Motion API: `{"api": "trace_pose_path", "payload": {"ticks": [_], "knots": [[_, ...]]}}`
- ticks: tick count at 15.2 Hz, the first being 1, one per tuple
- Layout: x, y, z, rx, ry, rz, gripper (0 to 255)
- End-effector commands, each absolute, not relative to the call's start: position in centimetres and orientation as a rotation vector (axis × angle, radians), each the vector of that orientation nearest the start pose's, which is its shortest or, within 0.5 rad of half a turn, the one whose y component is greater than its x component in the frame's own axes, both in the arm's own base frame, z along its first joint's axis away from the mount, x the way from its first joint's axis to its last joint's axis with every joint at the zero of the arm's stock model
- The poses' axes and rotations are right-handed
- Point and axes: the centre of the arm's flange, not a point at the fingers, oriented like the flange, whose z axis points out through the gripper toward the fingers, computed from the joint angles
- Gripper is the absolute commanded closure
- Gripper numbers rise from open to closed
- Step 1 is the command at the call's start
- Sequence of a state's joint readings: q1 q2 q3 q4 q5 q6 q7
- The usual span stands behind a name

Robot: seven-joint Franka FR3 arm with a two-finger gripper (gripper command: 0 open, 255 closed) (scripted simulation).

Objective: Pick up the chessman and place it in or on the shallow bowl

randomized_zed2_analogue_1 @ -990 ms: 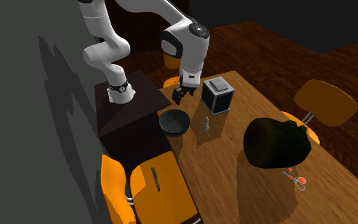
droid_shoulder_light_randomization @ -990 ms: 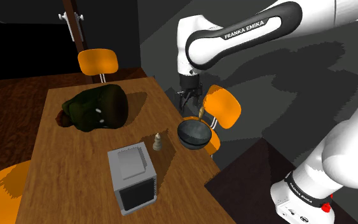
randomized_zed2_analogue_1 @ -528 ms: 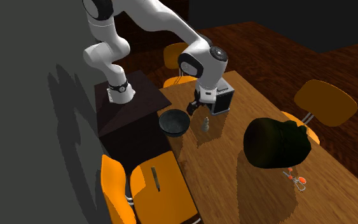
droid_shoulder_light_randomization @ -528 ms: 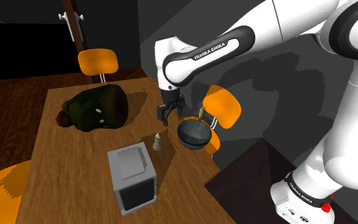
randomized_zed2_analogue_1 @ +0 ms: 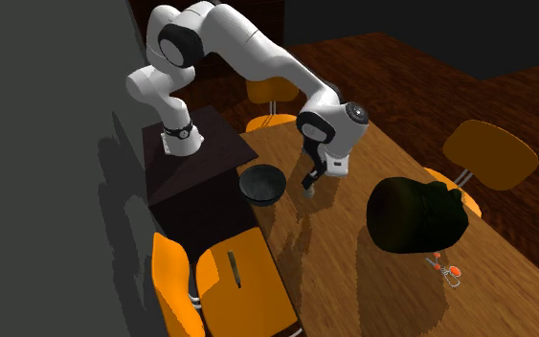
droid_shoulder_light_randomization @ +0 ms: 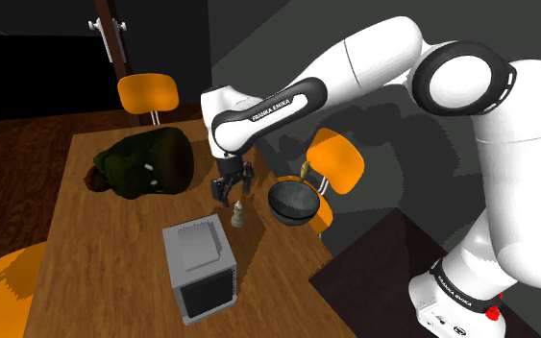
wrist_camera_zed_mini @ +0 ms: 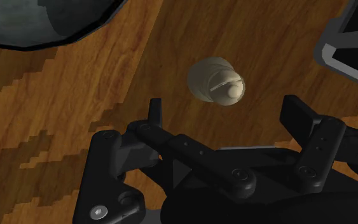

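Chessman (wrist_camera_zed_mini: 215, 81) — pale cream, round-headed, standing upright.

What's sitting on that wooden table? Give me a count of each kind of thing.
Chessman: 1
Dark bowl: 1
Grey box: 1
Dark green bag: 1
Small red-handled item: 1
Total: 5

Bare table (wrist_camera_zed_mini: 117, 73) between the parted fingers (wrist_camera_zed_mini: 154, 114), taken up only by the chess piece (wrist_camera_zed_mini: 216, 81) just ahead of them, untouched. Beyond one finger, the dark bowl (wrist_camera_zed_mini: 44, 22); beyond the other, a grey box (wrist_camera_zed_mini: 349, 48), close.
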State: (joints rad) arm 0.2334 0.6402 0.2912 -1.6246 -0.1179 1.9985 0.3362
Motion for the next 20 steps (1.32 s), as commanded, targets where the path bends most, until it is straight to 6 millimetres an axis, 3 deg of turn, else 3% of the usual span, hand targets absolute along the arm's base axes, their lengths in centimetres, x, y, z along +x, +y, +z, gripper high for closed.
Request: {"api": "trace_pose_path", "payload": {"ticks": [1, 8, 16, 17, 20], "knots": [[58.8, 31.5, 22.9, -3.128, -0.344, 0.401, 0], [57.9, 31.3, 19.5, -3.128, -0.344, 0.401, 0], [57.9, 31.3, 19.5, -3.128, -0.344, 0.401, 0], [57.9, 31.3, 19.5, -3.128, -0.344, 0.401, 255], [57.9, 31.3, 19.5, -3.128, -0.344, 0.401, 255]]}}
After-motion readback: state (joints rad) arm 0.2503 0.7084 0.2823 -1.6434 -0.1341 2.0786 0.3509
